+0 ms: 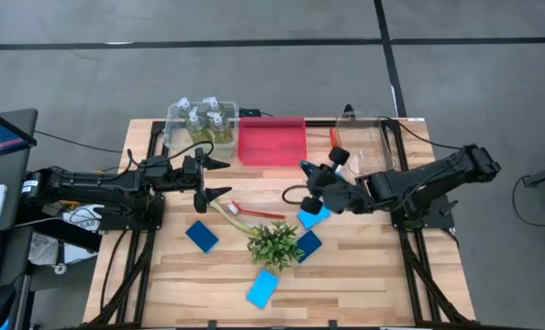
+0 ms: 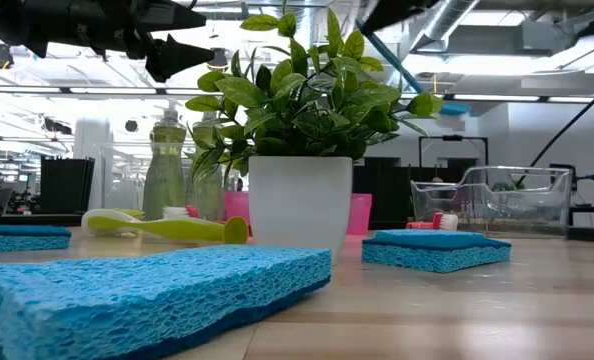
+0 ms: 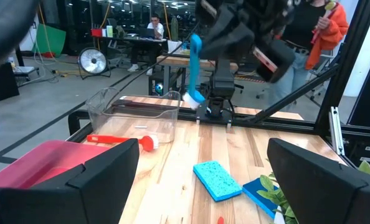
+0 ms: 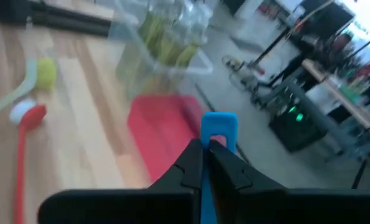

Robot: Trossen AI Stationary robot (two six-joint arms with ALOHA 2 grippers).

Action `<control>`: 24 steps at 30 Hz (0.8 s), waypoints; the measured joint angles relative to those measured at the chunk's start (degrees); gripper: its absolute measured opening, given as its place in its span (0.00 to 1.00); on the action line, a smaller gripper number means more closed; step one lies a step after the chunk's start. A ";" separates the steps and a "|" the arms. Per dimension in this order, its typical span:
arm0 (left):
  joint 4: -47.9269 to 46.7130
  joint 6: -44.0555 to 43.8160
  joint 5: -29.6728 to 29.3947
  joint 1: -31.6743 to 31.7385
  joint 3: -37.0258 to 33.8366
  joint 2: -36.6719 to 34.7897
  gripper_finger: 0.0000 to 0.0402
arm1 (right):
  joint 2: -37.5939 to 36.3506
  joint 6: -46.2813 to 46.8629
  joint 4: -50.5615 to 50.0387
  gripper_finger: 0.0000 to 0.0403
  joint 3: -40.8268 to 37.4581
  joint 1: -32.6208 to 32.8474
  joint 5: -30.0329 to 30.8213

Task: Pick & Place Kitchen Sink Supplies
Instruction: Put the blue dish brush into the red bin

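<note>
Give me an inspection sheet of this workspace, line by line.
Surface: wooden table.
Job's things: bottles in left clear bin; red brush and yellow brush on table; four blue sponges.
Clutter: potted plant, red bin, right clear bin.
Claws: left claw open, empty; right claw shut on blue brush.
Cables: black cable near right claw.
Surroundings: people beyond table.

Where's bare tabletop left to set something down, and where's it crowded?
Free: the near strip of the table right of the light-blue sponge, and the near-left corner below the dark-blue sponge. Crowded: mid-table, where the plant, the red brush, the yellow brush and two more sponges bunch up under both grippers.
</note>
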 joint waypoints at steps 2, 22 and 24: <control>0.00 0.00 0.00 0.01 0.00 0.00 0.89 | 0.00 -3.90 2.87 0.01 0.53 -1.07 0.00; 0.00 0.02 0.00 -0.01 0.00 0.00 0.89 | -0.07 -14.07 4.28 0.02 3.03 -18.30 -0.10; 0.00 0.00 -0.02 -0.01 0.00 0.00 0.89 | -0.03 -14.05 4.19 0.02 3.03 -20.39 -0.72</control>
